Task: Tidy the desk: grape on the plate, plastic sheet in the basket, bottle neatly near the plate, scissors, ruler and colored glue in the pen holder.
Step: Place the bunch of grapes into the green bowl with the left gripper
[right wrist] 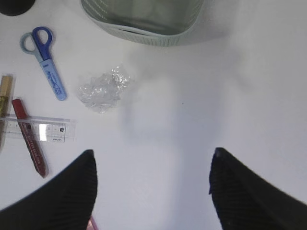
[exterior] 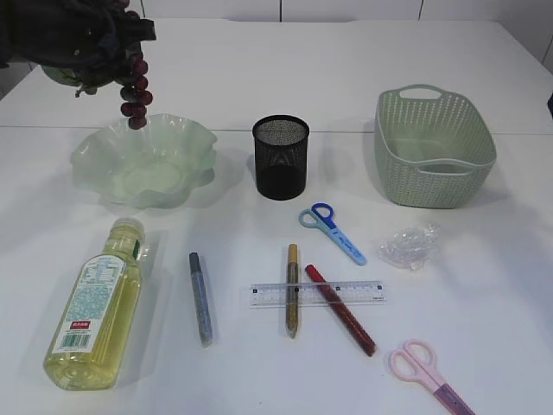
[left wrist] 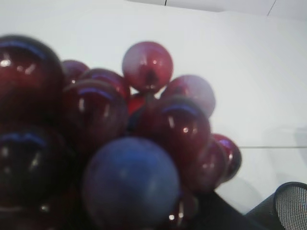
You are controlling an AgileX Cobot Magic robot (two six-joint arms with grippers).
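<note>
The left gripper (exterior: 108,52) is clamped on the grape bunch (exterior: 134,91), which hangs lengthwise downward, its tip just above the plate's (exterior: 95,169) back rim. The right gripper (right wrist: 153,184) hangs spread and empty over bare table near the plastic sheet (right wrist: 101,91). Two scissors, three glue sticks and one ruler (exterior: 315,294) lie before the pen holder (exterior: 281,157).

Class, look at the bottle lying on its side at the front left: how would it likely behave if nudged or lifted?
The bottle lies on its round side, so a sideways push would probably roll it. It looks nearly full of yellow liquid, so likely fairly heavy. Its smooth plastic may be slippery.
</note>
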